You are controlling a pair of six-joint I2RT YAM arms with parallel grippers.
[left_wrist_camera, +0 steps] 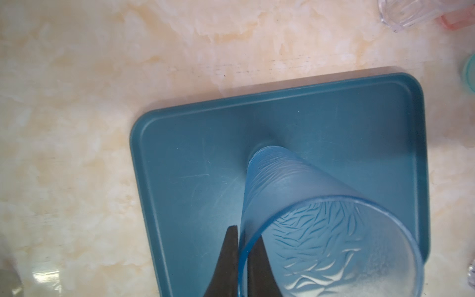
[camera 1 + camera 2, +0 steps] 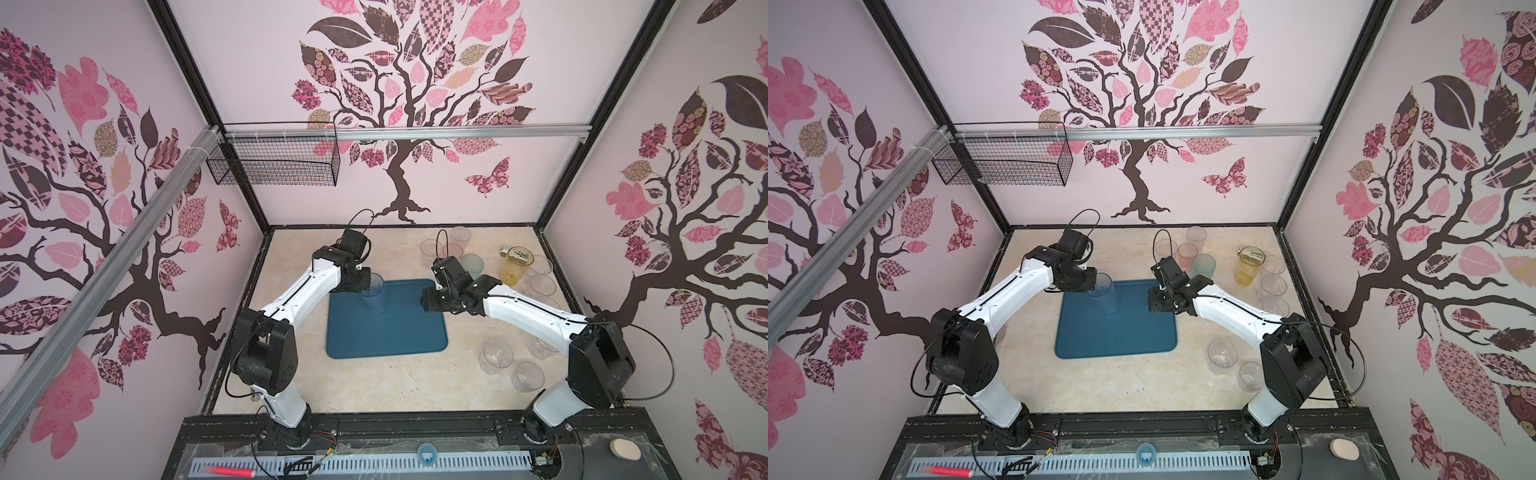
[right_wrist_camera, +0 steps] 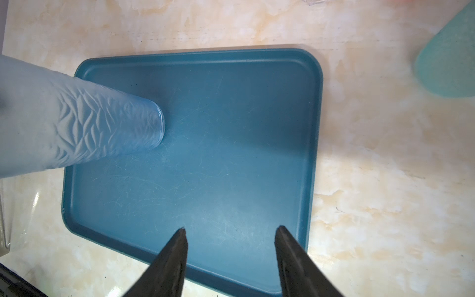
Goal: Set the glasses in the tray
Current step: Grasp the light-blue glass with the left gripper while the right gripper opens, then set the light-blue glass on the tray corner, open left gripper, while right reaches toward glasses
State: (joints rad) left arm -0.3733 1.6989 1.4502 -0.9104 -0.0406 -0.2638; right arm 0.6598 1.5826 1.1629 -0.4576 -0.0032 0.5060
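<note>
On a marbled beige tabletop (image 2: 374, 386), inside a booth with tree-patterned walls, a dark teal tray (image 2: 386, 332) lies flat between two white and black robot arms. Toward the tray's far left part stands a frosted blue-grey glass (image 2: 376, 297), upright with its mouth up, its base appearing to rest on the tray floor. The left gripper (image 1: 244, 241) is pinched closed on this glass's rim. The left wrist view shows one finger (image 1: 227, 262) outside the wall and the other inside. The right gripper (image 3: 231, 228) hovers over the tray's right side with its jaws parted and nothing between them.

All the remaining glasses stand on the tabletop, off the tray, to the right. Beyond the tray's far right corner are a teal glass (image 2: 472, 266), a pink glass (image 2: 453, 250) and two clear glasses (image 2: 460, 236). Farther right stands a yellow glass (image 2: 515, 268), with a small silver object (image 2: 505, 250) just behind it, and more clear ones line the right wall. Two clear tumblers (image 2: 496, 353) stand near the right arm's base.
</note>
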